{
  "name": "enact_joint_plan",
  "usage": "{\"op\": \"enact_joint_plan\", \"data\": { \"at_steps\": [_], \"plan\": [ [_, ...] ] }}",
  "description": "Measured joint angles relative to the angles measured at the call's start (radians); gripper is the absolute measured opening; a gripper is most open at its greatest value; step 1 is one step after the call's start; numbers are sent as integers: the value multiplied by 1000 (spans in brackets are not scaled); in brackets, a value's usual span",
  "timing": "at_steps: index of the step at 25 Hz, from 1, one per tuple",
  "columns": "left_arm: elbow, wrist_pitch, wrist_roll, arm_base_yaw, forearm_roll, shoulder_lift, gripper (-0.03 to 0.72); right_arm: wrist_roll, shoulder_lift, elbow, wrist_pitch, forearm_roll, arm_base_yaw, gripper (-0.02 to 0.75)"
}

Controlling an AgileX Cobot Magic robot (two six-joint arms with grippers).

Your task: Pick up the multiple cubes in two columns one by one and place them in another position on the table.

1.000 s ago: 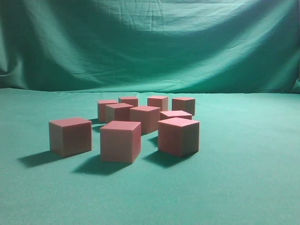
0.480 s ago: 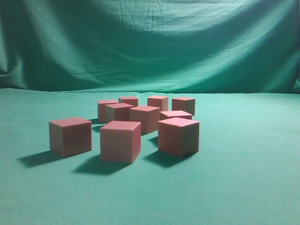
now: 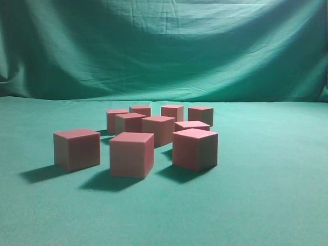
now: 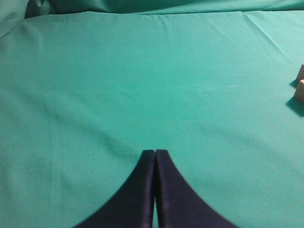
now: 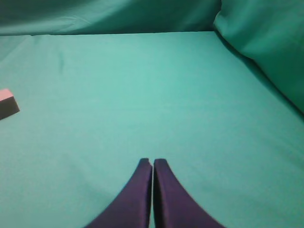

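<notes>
Ten cubes (image 3: 131, 154) sit clustered mid-tabletop (image 3: 266, 205) in rough rows, several nearly touching, one (image 3: 77, 148) set apart at the left. Neither arm shows in the exterior view. The left hand (image 4: 155, 153) hangs over bare cloth with fingers pressed together and empty, cubes only at the far right edge of its view; the right hand (image 5: 152, 162) is likewise together and empty, one cube (image 5: 7, 102) at its far left. The main risk is crowding: opened fingers dropping between close neighbours could nudge or tip an adjacent cube. A skewed cube may also slip from an off-square grip.
</notes>
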Motion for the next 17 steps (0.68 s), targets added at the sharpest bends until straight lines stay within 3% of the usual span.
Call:
{"op": "enact_joint_plan", "data": {
  "at_steps": [17],
  "plan": [
    [0,0,0,0,0,0,0,0,0,0,17,-2,0,0]
  ]
}}
